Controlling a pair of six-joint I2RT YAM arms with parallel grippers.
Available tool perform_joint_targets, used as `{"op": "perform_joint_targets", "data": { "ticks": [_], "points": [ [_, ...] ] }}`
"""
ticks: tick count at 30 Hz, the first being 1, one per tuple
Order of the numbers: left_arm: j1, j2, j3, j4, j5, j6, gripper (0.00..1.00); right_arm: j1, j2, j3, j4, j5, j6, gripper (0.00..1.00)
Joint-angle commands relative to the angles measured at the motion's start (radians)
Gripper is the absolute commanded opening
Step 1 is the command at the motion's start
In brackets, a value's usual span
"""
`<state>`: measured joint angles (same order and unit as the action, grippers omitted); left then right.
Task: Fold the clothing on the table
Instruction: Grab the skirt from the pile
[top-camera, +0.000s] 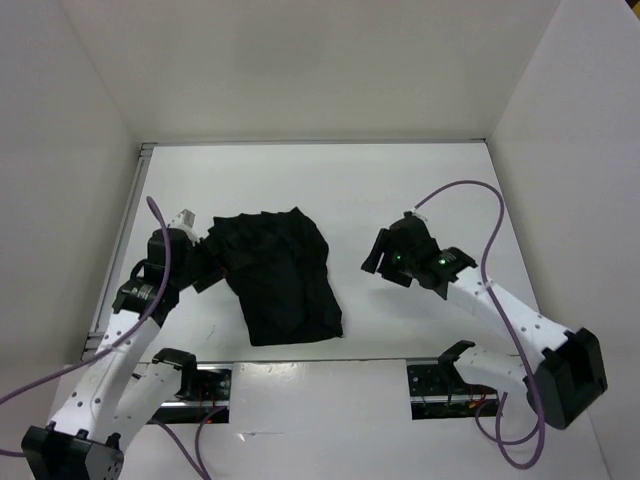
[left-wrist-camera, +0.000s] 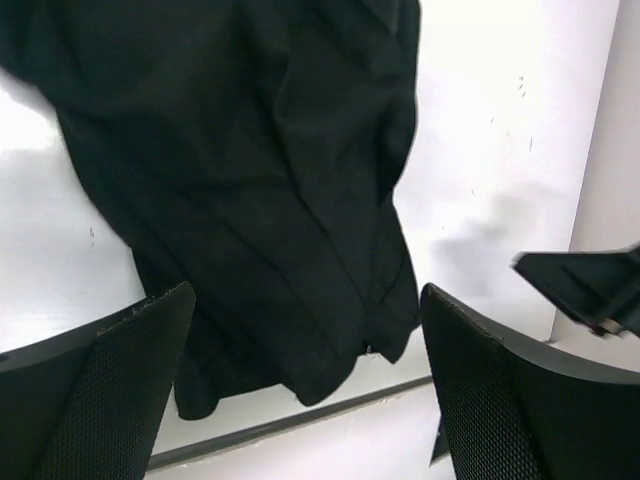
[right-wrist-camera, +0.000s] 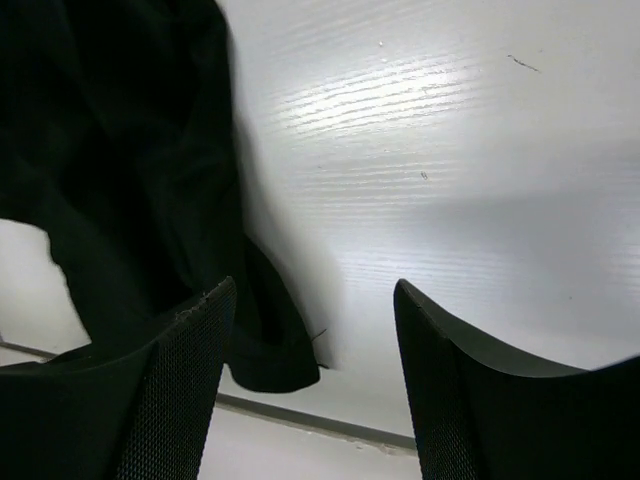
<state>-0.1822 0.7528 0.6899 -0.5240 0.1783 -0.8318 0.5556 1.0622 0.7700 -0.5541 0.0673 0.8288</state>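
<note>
Under the clothing, the white counter (top-camera: 420, 190) looks smooth and slick, with more bare surface off the clothing's right side. Black clothing (top-camera: 280, 275) lies flat-ish on it: soft, thin, pleat-creased, with a lumpy rectangular outline. Left gripper (top-camera: 203, 264) sits at the clothing's left edge, jaws apart and empty. Right gripper (top-camera: 373, 258) hovers off its right edge, also apart and empty. My worry is a pinch catching several layers, or the fabric sliding and folding crooked.
</note>
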Motion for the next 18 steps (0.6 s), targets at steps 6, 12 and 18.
{"op": "perform_joint_targets", "data": {
  "ticks": [6,12,18],
  "points": [
    [-0.053,0.336,0.155,-0.071,0.106,0.088,0.74,0.006,0.277,0.11,0.005,-0.046,-0.06,0.7],
    [-0.122,0.412,0.203,-0.163,0.039,-0.001,0.85,0.017,0.332,0.164,-0.015,-0.046,-0.069,0.7],
    [-0.181,0.413,0.07,-0.125,0.067,-0.154,0.85,0.017,0.352,0.195,-0.058,-0.046,-0.079,0.7]
  ]
}}
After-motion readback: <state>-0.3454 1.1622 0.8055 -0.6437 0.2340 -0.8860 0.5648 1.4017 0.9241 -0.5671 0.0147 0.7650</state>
